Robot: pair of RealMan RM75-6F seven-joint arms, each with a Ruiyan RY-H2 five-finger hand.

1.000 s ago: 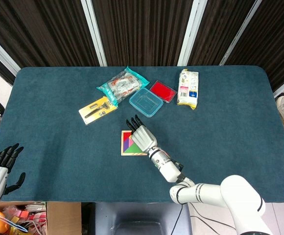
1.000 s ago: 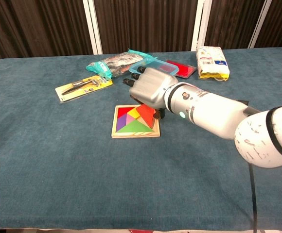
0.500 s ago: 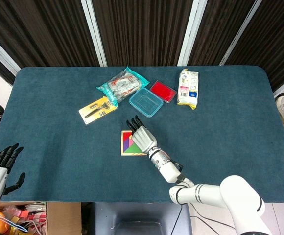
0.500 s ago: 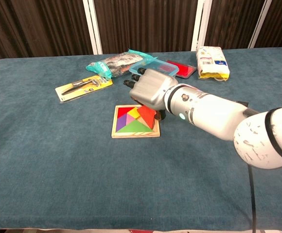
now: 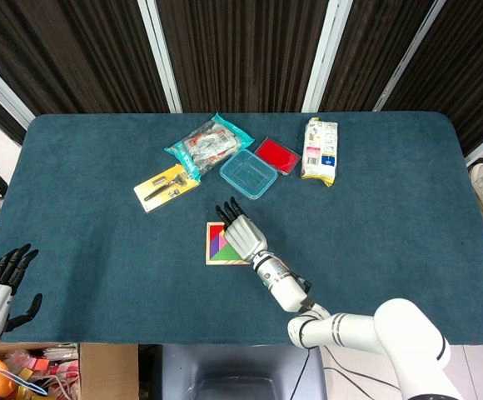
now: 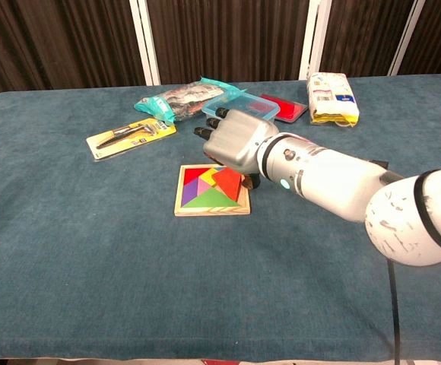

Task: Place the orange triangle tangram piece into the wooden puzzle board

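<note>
The wooden puzzle board (image 6: 205, 212) lies flat near the middle of the blue table, filled with coloured pieces. The orange triangle (image 6: 228, 181) sits tilted in the board's right half, beside red, yellow, purple and green pieces. My right hand (image 6: 236, 141) hovers just over the board's far right corner with its fingers stretched out and nothing in them. Its thumb sits low by the board's right edge. In the head view the right hand (image 5: 240, 233) covers the right part of the board (image 5: 210, 262), hiding the orange triangle. My left hand (image 5: 0, 287) hangs off the table's left edge, fingers spread.
Behind the board lie a yellow tool pack (image 5: 166, 187), a crinkled snack bag (image 5: 208, 143), a clear blue container (image 5: 248, 173), a red lid (image 5: 276, 155) and a white-yellow packet (image 5: 320, 150). A cardboard box (image 5: 100, 371) stands below the table's front left.
The orange triangle, earlier tilted up at the board's right edge under my right hand, is still tilted there. The hand has hardly moved. The left hand has not moved.
</note>
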